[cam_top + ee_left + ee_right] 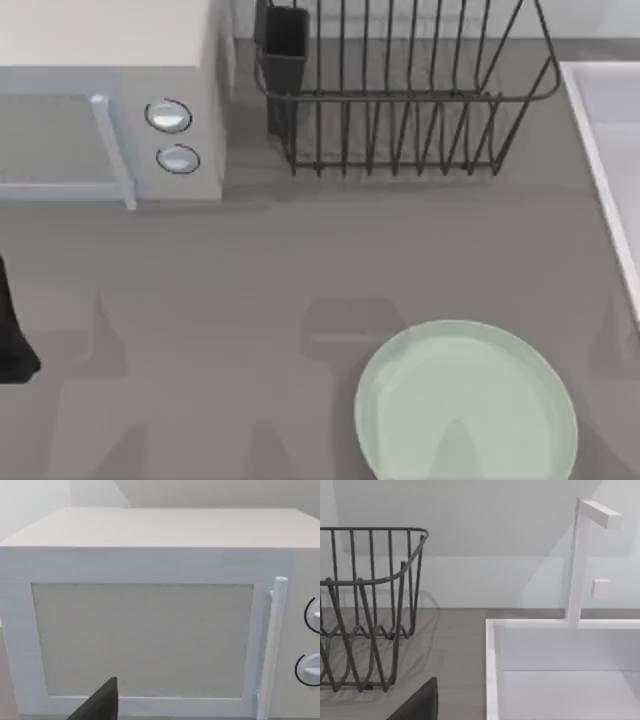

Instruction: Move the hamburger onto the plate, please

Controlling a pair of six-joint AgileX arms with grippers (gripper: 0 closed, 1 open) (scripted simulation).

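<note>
The plate [466,408], large, round and pale mint-green, lies on the grey table at the front right of the top view, with nothing on it. The hamburger is out of view. A dark part of my left arm [12,330] pokes in at the table's left edge, far from the plate. A dark piece of my left gripper [100,704] shows in the left wrist view, facing the shut door of a white microwave [150,630]. In the right wrist view a dark piece of my right gripper [420,704] points toward the dish rack and sink.
The white microwave [110,90] with two round knobs stands at the back left, its door shut. A dark wire dish rack [400,90] sits at the back middle. A white sink [565,680] with a faucet [580,555] runs along the right edge.
</note>
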